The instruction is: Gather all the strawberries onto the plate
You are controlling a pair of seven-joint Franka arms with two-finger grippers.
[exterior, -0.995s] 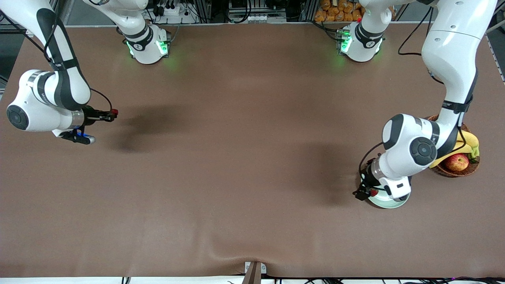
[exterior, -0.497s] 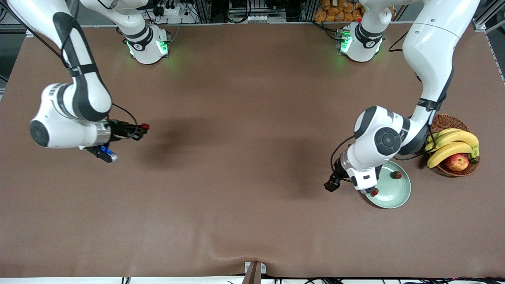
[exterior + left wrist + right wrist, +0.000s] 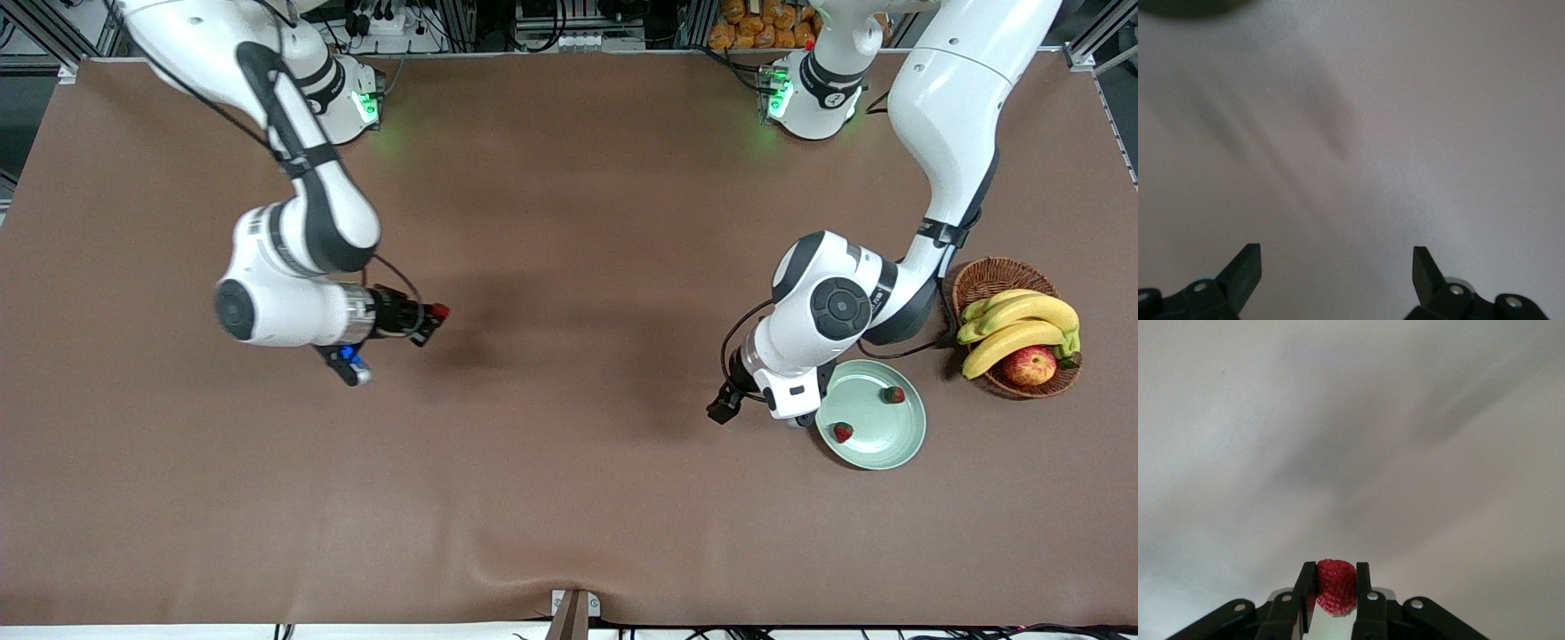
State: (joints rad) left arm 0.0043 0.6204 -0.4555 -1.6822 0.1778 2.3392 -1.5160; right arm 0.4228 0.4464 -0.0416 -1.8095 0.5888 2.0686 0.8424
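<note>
The brown worktop [image 3: 569, 498] is the largest thing in view, a smooth matte sheet with a shallow wrinkle near the edge closest to the front camera; its whole middle is bare, leaving wide open room between the 2 arms. No readable writing or brand shows on anything. The right arm reaches out from its base with the right pincer [image 3: 434, 314] in the air over the bare middle of the worktop, its black fingers [image 3: 1362, 587] clamped together on 1 red strawberry [image 3: 1336, 587] with a bumpy skin. The left arm bends down toward its own end of the worktop, where the left pincer [image 3: 718, 411] hangs just beside the rim of the plate, over bare worktop, with its 2 fingertips [image 3: 1245, 267] spread wide apart and nothing between them. Near that end sits a round brown woven basket [image 3: 987, 277] holding 3 curved yellow bananas [image 3: 1022, 324] and a red-yellow apple [image 3: 1029, 365]. Close beside the basket, nearer to the front camera, lies the plate [image 3: 876, 444], round, shallow, pale mint green and glossy. On it rest 2 small strawberries: 1 [image 3: 893, 395] near the rim toward the basket, the other [image 3: 842, 433] near the rim close to the left pincer, the 2 well apart.
</note>
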